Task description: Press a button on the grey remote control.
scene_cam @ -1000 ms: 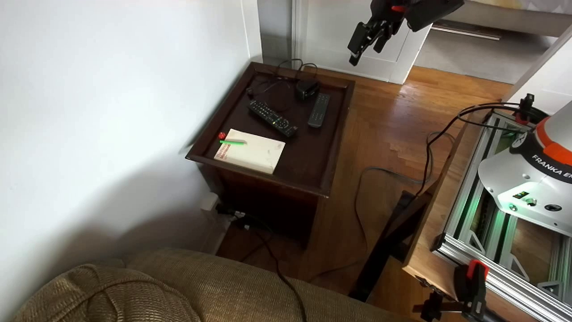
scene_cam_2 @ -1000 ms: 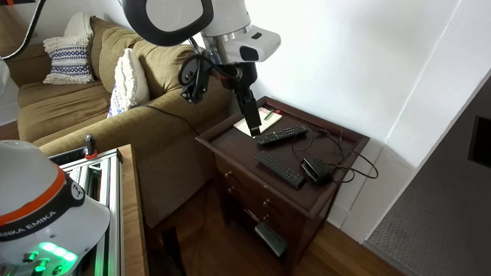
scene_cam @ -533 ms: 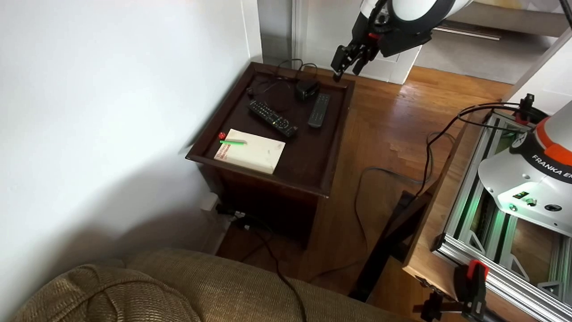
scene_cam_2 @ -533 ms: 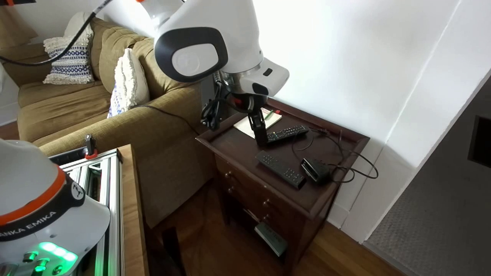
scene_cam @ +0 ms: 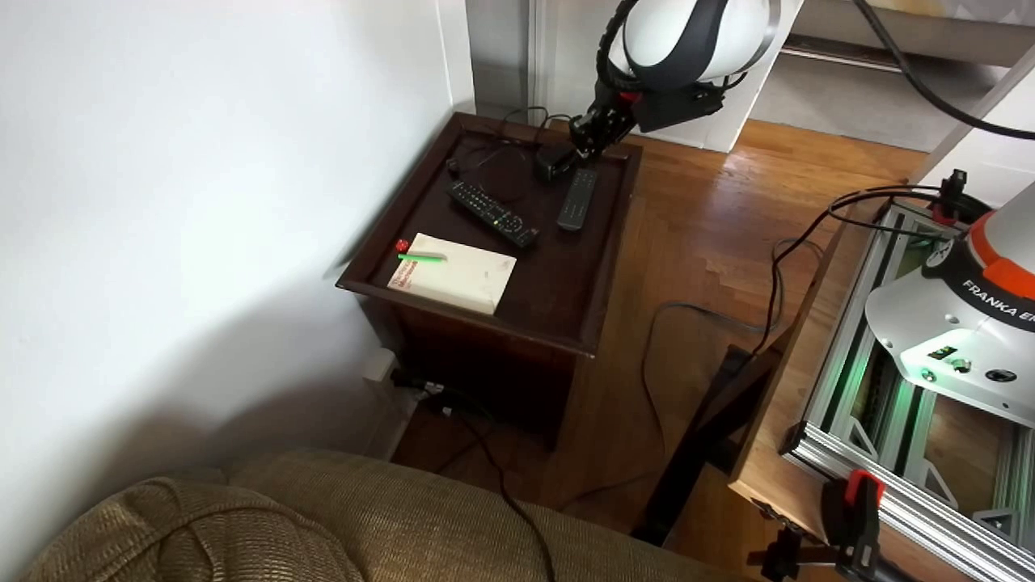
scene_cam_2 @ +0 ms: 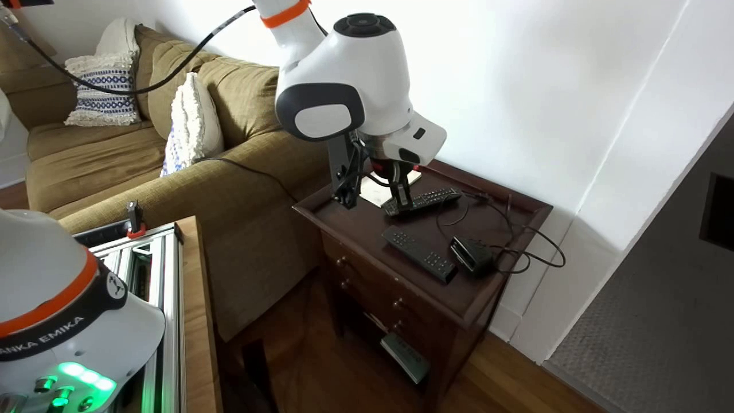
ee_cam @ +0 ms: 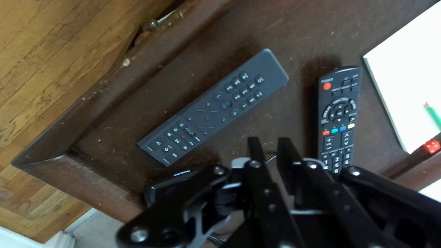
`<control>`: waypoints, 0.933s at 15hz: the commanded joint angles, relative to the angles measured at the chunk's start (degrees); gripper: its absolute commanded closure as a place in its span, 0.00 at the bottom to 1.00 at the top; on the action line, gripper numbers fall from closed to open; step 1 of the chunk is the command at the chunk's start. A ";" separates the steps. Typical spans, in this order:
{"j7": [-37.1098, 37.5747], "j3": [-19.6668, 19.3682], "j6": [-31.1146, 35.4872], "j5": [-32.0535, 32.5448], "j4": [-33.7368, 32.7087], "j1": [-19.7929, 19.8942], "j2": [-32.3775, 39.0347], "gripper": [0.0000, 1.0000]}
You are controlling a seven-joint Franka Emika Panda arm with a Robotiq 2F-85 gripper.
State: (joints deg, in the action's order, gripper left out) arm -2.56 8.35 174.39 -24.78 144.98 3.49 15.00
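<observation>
The grey remote control (ee_cam: 213, 108) lies flat on the dark wooden table, slanting across the upper middle of the wrist view with its buttons facing up. Both exterior views show the grey remote control too (scene_cam: 576, 202) (scene_cam_2: 420, 253). My gripper (ee_cam: 269, 140) hangs above the table, its fingertips between this remote and the blacker one. A narrow gap separates the fingers (ee_cam: 255, 148), and tabletop and a bit of thin cable show through it. In an exterior view the gripper (scene_cam_2: 405, 203) overlaps part of the blacker remote. Neither remote is held, and the grey one is uncovered.
A blacker remote (ee_cam: 339, 113) with coloured buttons lies to the right in the wrist view, beside a cream booklet (ee_cam: 406, 75) bearing a green pencil. A black box (scene_cam_2: 473, 255) with cables sits near the grey remote's end. The table has a raised rim (scene_cam_2: 327, 222); a white wall (scene_cam_2: 545, 86) rises behind.
The arm has come down and over the table, bringing the gripper from above the floor edge towards the remotes. Its fingers have drawn closer together. Objects on the table have stayed put.
</observation>
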 commanded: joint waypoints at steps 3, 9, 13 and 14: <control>-4.09 4.75 7.11 -1.63 -6.60 5.91 11.45 1.00; -3.60 5.48 9.12 -0.37 -9.00 7.13 17.09 1.00; -3.10 4.81 8.44 -0.49 -9.80 6.50 18.04 1.00; -3.05 4.82 8.23 -0.54 -9.87 6.51 18.14 1.00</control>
State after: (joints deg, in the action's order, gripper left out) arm -5.38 12.79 182.11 -25.39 136.13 9.46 31.68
